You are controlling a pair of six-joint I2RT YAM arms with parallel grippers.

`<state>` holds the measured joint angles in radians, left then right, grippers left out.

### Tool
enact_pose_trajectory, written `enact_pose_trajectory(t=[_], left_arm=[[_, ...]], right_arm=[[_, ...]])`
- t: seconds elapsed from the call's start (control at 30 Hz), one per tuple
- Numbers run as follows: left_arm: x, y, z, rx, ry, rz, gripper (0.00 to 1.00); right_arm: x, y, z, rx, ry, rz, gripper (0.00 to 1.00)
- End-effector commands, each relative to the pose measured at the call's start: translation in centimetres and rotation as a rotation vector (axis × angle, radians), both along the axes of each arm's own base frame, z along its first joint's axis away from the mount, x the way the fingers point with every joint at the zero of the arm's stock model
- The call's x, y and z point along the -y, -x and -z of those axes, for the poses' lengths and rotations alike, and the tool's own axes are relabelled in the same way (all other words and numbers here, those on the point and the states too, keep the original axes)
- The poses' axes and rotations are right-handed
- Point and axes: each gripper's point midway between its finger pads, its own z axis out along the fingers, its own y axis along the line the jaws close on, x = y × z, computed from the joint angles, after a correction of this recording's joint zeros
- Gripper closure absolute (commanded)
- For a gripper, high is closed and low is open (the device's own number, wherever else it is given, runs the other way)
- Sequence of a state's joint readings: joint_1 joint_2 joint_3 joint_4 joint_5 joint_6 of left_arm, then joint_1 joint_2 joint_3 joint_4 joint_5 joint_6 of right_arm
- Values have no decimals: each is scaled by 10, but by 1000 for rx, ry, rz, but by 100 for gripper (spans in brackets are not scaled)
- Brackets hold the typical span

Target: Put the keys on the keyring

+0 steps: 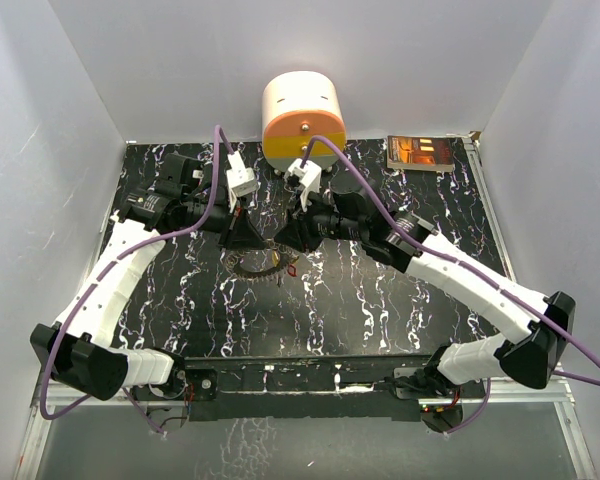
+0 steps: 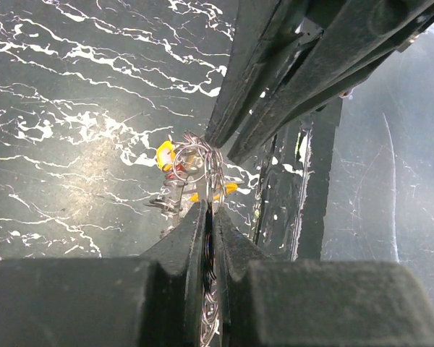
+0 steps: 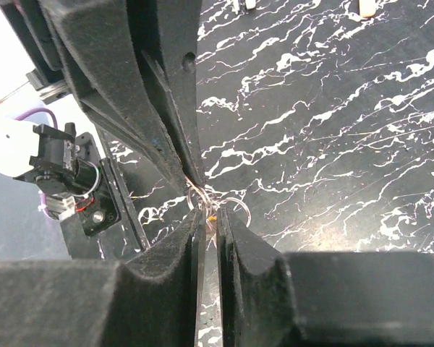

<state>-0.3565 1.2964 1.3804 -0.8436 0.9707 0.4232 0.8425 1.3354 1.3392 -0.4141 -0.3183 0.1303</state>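
Left gripper closed on the wire of the keyring, mid-way across the black marbled surface. Right gripper nearly closed, tip to tip with it; whether it grips cannot be told. Yellow- and orange-headed keys cluster at the ring.

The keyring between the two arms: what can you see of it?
The keyring is a thin, silvery wire ring, jagged-looking along its rim, at the middle of the black marbled table. The left end effector is shut on its wire; the right end effector flanks it from the opposite side. Small keys with yellow and orange heads cluster against it.
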Motion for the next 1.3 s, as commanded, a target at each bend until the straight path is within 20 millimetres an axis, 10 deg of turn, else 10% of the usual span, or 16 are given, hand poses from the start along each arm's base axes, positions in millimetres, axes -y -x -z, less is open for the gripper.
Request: enact_pose_trajectory(t=[0.0, 1.27], left_arm=[[5, 9, -10, 11, 52, 47, 100], [6, 8, -20, 30, 68, 36, 100]], right_arm=[[0, 10, -43, 57, -117, -37, 81], [-8, -4, -16, -64, -138, 77, 70]])
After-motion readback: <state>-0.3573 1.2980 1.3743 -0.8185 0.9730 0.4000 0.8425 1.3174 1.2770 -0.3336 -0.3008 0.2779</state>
